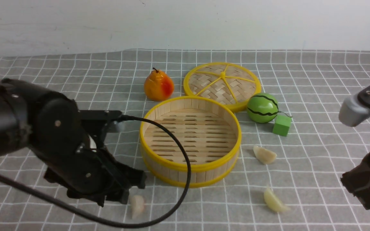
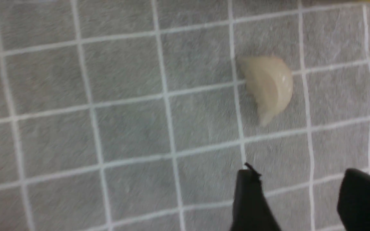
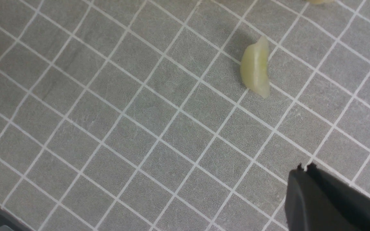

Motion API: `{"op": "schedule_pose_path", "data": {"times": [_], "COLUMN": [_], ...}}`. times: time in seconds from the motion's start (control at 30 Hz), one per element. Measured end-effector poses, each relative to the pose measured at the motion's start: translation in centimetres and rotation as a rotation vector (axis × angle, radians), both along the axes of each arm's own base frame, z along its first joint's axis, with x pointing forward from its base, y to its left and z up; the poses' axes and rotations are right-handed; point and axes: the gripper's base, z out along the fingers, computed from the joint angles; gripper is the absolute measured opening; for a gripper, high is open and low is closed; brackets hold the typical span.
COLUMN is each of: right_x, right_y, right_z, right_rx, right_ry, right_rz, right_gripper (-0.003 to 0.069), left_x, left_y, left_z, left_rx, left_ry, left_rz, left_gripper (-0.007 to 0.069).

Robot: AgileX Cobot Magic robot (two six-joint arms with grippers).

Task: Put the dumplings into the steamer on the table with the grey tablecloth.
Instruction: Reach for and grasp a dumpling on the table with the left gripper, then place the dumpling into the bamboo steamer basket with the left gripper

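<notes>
Toward the far edge of the table an orange-red pear stands upright. To its right lies a flat woven, yellow-rimmed lid. A striped green melon ball sits at the lid's rim, with a green cube just beside it.

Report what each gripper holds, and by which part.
Nothing: left gripper open, right gripper shut and empty; the dumplings lie on the grey tablecloth.

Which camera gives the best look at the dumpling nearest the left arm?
The left wrist view: the dumpling lies whole and large, slightly blurred, just beyond the open left gripper. The front view shows it small, beside that gripper. The right wrist view shows a different dumpling instead.
</notes>
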Motion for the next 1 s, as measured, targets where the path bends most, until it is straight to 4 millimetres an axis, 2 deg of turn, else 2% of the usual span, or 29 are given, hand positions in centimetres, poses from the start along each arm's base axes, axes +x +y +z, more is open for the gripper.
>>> {"op": "schedule_pose_path", "data": {"times": [0.1,0.23,0.47,0.53,0.63,0.77,0.87,0.93,0.97,1.0], "right_x": [0.0,0.1,0.2,0.2,0.2,0.2,0.2,0.2,0.2,0.2], "right_y": [0.0,0.0,-0.1,-0.1,-0.1,-0.1,-0.1,-0.1,-0.1,-0.1], "right_z": [0.0,0.0,0.1,0.1,0.1,0.1,0.1,0.1,0.1,0.1], "right_rx": [0.001,0.003,-0.006,-0.01,-0.01,-0.01,-0.01,-0.01,-0.01,-0.01], "right_ry": [-0.004,-0.007,-0.023,-0.026,-0.026,-0.026,-0.026,-0.027,-0.028,-0.028], "right_rz": [-0.001,-0.002,-0.004,-0.004,-0.004,-0.004,-0.004,-0.004,-0.004,-0.004], "right_gripper": [-0.0011,-0.001,-0.0004,-0.0004,-0.0003,-0.0001,-0.0001,0.0,0.0001,0.0001], "left_x": [1.5,3.2,4.7,4.8,4.8,4.7,4.7,4.7,4.8,5.0], "left_y": [-0.8,-1.7,-2.5,-2.6,-2.5,-2.5,-2.6,-2.6,-2.7,-2.8], "left_z": [-2.1,-3.6,-6.2,-6.7,-6.6,-6.3,-5.0,-2.7,-2.4,0.0], "left_rx": [-0.003,0.004,0.04,0.054,0.068,0.073,0.071,0.066,0.064,0.05], "left_ry": [0.001,0.014,0.086,0.108,0.115,0.144,0.15,0.129,0.126,0.086], "left_rz": [0.008,0.01,0.01,0.006,0.0,0.003,-0.008,-0.035,-0.035,-0.059], "left_gripper": [0.0522,0.0573,0.0547,0.05,0.0395,0.0197,0.0204,0.0204,0.0204,0.0204]}}
